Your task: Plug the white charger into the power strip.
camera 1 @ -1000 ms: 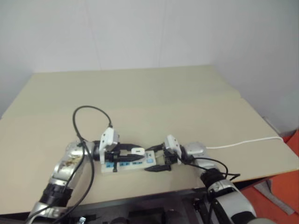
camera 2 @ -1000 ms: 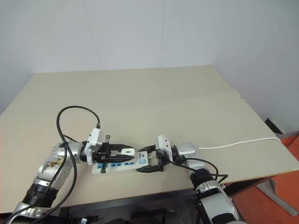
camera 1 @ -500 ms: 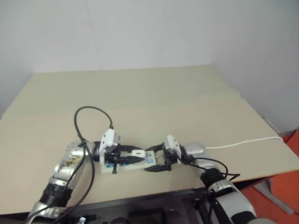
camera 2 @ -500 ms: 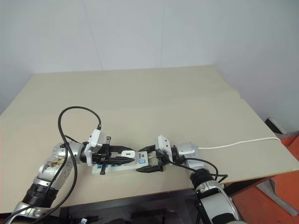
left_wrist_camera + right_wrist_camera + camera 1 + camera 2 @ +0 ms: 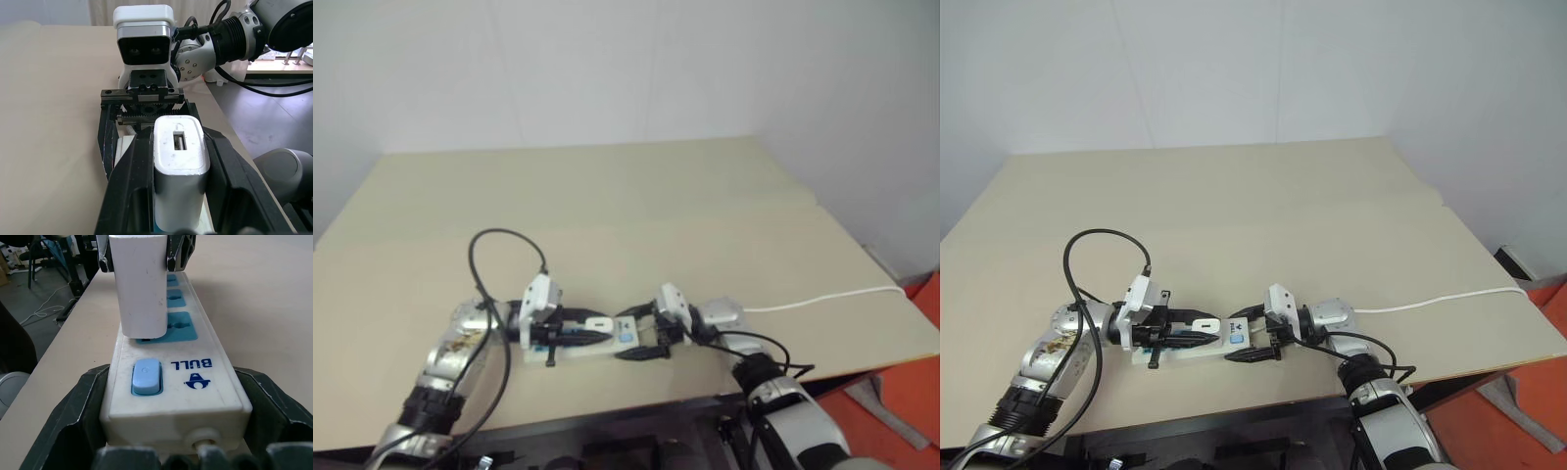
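Charger status: white charger (image 5: 179, 174) is clamped between the left hand's (image 5: 179, 196) two black fingers (image 5: 132, 186), sitting on the socket face nearest the switch end of the power strip (image 5: 171, 382); can't tell if it's fully seated. Right hand (image 5: 1255, 338) grips the strip's switch end, one finger (image 5: 73, 416) on each long side. Strip lies flat near the front edge of the tabletop (image 5: 1263, 206), between the two hands. Its white cord (image 5: 1440, 301) runs off to the right.

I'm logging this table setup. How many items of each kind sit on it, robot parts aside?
White charger: 1
Power strip: 1
Total: 2
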Robot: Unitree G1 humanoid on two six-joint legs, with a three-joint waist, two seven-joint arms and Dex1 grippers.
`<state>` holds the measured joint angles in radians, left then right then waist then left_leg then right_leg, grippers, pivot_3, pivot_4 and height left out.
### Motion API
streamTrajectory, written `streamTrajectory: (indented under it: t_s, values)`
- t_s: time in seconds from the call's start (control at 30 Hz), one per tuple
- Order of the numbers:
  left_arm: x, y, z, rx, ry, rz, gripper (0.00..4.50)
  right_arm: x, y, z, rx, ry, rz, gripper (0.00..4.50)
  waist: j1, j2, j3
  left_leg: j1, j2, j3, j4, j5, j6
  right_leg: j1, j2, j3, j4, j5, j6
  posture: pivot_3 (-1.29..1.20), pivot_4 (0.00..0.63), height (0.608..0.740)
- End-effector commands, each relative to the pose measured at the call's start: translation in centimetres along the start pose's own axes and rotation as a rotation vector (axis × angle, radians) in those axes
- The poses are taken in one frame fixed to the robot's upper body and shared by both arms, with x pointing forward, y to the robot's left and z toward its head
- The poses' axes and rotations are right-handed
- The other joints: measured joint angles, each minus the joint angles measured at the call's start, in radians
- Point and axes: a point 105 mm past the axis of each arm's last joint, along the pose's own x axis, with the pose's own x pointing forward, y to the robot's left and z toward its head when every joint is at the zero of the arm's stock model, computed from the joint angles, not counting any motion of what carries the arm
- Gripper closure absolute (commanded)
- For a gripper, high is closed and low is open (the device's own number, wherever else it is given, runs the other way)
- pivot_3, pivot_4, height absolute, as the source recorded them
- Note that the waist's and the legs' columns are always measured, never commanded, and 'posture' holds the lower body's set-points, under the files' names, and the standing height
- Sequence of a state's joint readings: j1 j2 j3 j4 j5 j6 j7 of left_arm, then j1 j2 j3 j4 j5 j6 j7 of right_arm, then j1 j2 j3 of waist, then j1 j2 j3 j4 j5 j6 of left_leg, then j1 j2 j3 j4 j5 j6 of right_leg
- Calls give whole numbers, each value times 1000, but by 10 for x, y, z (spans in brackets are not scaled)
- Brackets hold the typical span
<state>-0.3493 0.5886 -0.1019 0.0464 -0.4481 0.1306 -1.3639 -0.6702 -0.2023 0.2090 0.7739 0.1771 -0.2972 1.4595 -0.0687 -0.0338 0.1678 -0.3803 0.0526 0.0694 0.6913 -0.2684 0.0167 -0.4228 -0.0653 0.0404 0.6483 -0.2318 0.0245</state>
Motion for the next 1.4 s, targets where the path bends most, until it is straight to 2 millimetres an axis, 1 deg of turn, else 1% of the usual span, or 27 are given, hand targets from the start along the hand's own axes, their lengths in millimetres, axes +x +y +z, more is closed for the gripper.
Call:
streamTrajectory:
  t_s: [0.03, 0.23, 0.37, 0.47, 0.73, 0.93, 1.4]
  values:
    - [-19, 3, -12, -26, 64, 40, 3479, 0, 4, -10, 30, 39, 11, 1061, 0, 0, 0, 0, 0, 0, 0, 0, 0, 0, 0, 0, 0, 0, 0, 0, 150, 740]
    - [-31, 0, -26, -46, 123, 60, 3479, -1, 4, -11, 32, 45, 12, 1061, -4, 0, -1, 6, 0, 2, -6, 0, 0, 1, 0, 3, 0, 0, 0, 0, 150, 740]
    - [-33, -5, -31, -43, 146, 58, 3479, -1, 4, -12, 33, 51, 14, 1061, -5, 0, -1, 9, 0, 4, -11, 0, 0, 1, 1, 5, -1, 0, 0, 0, 150, 740]
    - [-32, -9, -36, -49, 162, 62, 3479, -1, 4, -12, 31, 56, 16, 1061, -7, 0, -2, 10, 1, 4, -12, 0, 0, 1, 1, 5, -1, 0, -1, 0, 150, 740]
    - [-18, -8, -36, -57, 174, 51, 3479, -2, 3, -12, 29, 62, 19, 1061, -4, 1, -6, 11, 1, 5, -12, 0, 0, 2, 1, 6, -1, 0, -1, 0, 150, 740]
    - [-10, -14, -41, -74, 191, 15, 3479, -2, 2, -12, 30, 64, 16, 1061, -2, 2, -10, 11, 0, 8, -12, 0, 0, 3, 1, 6, -1, 0, -1, 0, 150, 740]
    - [-11, -14, -43, -92, 191, 33, 3479, -2, 1, -12, 27, 65, 9, 1061, 0, 2, -14, 11, 0, 12, -12, 0, 0, 3, 1, 6, -1, 0, -1, 0, 150, 740]
